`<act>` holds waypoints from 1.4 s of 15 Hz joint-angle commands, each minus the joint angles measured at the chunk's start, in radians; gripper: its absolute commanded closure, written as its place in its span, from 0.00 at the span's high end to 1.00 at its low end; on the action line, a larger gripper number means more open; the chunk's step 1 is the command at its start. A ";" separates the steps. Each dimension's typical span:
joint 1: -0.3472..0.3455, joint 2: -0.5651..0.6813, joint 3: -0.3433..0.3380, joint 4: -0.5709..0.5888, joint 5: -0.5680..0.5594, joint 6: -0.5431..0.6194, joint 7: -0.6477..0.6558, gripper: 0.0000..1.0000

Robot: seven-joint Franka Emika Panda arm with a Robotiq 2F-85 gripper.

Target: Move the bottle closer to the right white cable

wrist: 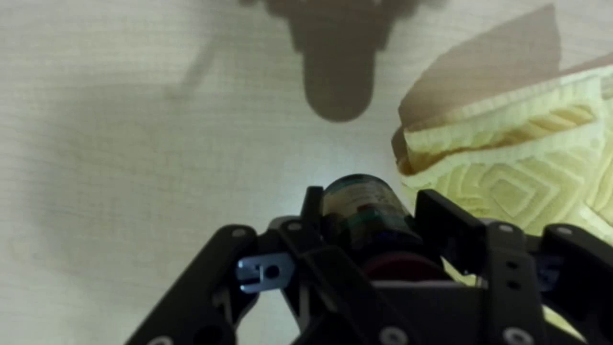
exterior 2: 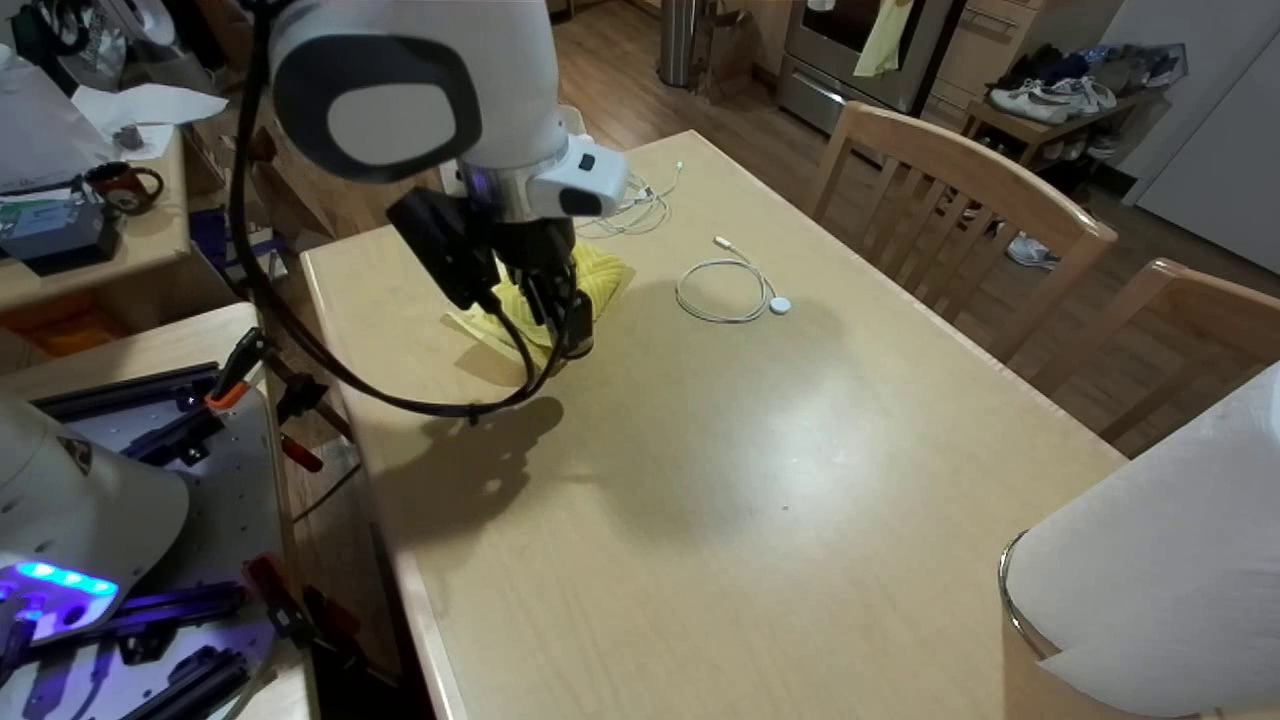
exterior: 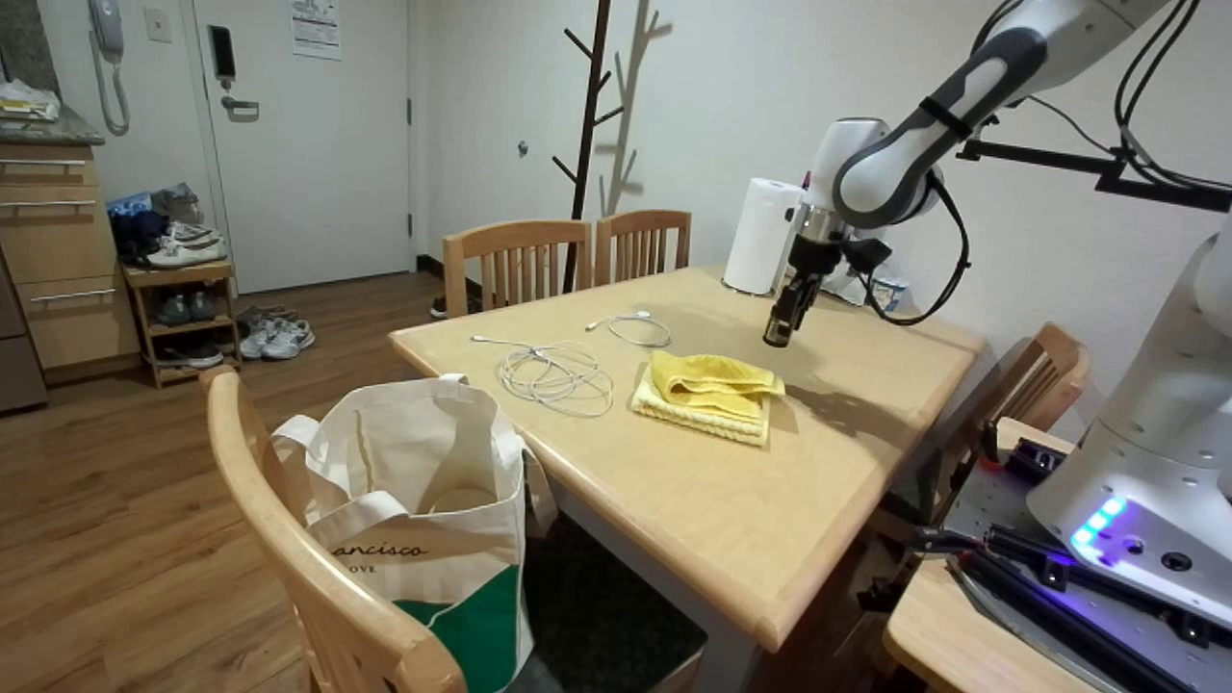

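Note:
My gripper [exterior: 795,294] is shut on the small dark bottle [exterior: 778,332] and holds it above the table. In the wrist view the fingers [wrist: 371,206] stand on both sides of the bottle [wrist: 364,203], which shows a pale and green label and a dark red part near the palm. In an exterior view the gripper [exterior 2: 560,300] mostly hides the bottle [exterior 2: 578,340]. The right white cable [exterior: 642,342] is a small coil on the table, also seen in an exterior view [exterior 2: 722,319]. A larger white cable coil [exterior: 555,378] lies left of it.
A folded yellow cloth [exterior: 707,395] lies on the table [exterior: 712,510] near the gripper; it also shows in the wrist view [wrist: 507,191]. A white paper-towel roll [exterior: 760,236] stands at the table's far side. Chairs [exterior: 520,255] and a tote bag [exterior: 423,481] stand at the edges.

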 commanded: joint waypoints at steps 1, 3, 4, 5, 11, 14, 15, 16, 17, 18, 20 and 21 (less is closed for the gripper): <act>-0.004 0.072 0.041 0.118 -0.013 -0.082 0.074 0.28; -0.001 0.112 0.060 0.174 0.001 -0.139 0.084 0.28; 0.000 0.134 0.068 0.201 0.005 -0.169 0.090 0.28; 0.001 0.161 0.079 0.229 0.012 -0.196 0.086 0.28; -0.007 0.203 0.103 0.254 0.017 -0.194 0.070 0.53; -0.009 0.202 0.101 0.254 0.017 -0.194 0.070 0.28; -0.028 0.025 0.075 0.060 -0.010 -0.170 0.052 0.28; -0.029 0.010 0.068 0.038 -0.023 -0.148 0.049 0.28; -0.029 -0.035 0.053 -0.002 -0.051 -0.128 0.052 0.28; -0.033 -0.068 0.037 -0.024 -0.080 -0.124 0.059 0.28; -0.051 -0.124 0.018 -0.030 -0.108 -0.134 0.056 0.28; -0.056 -0.143 0.012 -0.024 -0.131 -0.140 0.064 0.28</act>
